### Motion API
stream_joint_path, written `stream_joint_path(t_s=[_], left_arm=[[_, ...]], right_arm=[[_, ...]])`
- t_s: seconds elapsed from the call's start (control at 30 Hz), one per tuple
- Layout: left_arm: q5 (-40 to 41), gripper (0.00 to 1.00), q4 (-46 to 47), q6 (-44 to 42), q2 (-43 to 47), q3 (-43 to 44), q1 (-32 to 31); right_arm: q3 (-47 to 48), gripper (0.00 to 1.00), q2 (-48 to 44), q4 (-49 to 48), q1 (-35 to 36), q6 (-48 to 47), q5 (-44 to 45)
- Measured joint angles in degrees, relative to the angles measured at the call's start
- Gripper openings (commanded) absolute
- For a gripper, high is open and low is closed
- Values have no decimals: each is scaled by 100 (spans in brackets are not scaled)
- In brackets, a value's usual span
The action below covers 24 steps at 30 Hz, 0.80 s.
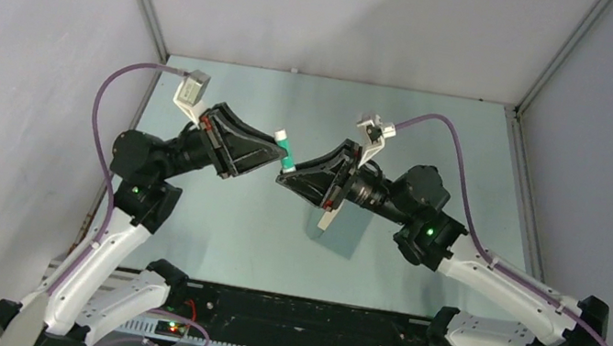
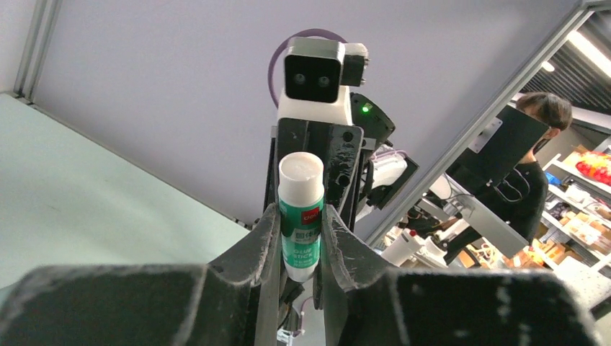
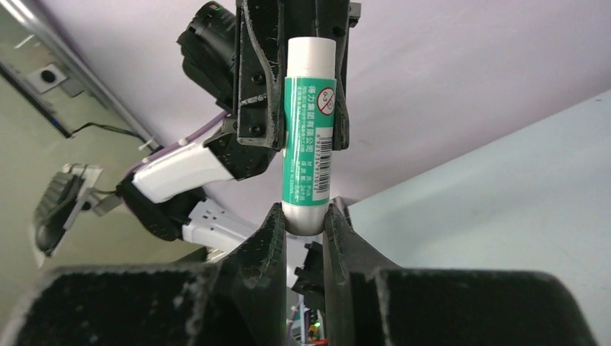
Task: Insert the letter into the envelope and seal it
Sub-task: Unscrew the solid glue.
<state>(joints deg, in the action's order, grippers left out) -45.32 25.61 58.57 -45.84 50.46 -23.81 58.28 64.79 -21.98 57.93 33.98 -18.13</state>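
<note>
Booth: Glue stick (image 3: 308, 130) up in the air between both arms. What have you got?

Me: My left claw (image 2: 301, 216) is clamped round the green labelled body, fingers snug on both sides. My right claw (image 3: 302, 216) is pinched narrow on the end that points at it, pads against the barrel on each side.

Booth: So this looks like the uncapping?

Me: That's my read: glue made ready for the sealing. I can't say for sure that the end in my right claw is the cap. To do it well, the left is the anchor and does nothing else. The right pulls straight back along the stick's own line. Any sideways bend and the stick levers out of my left fingers.

Booth: And if it sticks?

Me: Small twist at the right wrist first, then pull. Extra squeeze goes on the left only, because crushing the cap just makes it bind.

Booth: Where's the paperwork?

Me: Down on the table (image 1: 220, 224). From overhead, a pale tan strip shows just under my right arm. I take that for the letter (image 1: 326, 219), mostly hidden. The envelope I cannot pick out; it may be under the arm or lost against the pale green.

Booth: Biggest risk?

Me: It pops free, my right arm jerks, something drops on the sheet. So a short, slow stroke.
</note>
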Motion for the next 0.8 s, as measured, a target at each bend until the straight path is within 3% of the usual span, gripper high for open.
stream_joint_path(t_s=[0.17, 0.27, 0.4, 0.6, 0.8], left_arm=[[-2, 0, 107, 52, 2, 0, 35], [-7, 0, 175, 98, 11, 2, 37], [9, 0, 192, 101, 35, 2, 68], [2, 0, 129, 94, 37, 2, 81], [-52, 0, 57, 98, 15, 0, 76]], right_arm=[[-52, 0, 501, -1102, -468, 1071, -1274], [-74, 0, 684, -1563, -584, 1486, -1606], [-85, 0, 1307, -2951, -743, 2428, -2218], [-109, 0, 2238, -5228, -951, 3971, -2691], [-136, 0, 2470, -5930, -1027, 4631, -2826]])
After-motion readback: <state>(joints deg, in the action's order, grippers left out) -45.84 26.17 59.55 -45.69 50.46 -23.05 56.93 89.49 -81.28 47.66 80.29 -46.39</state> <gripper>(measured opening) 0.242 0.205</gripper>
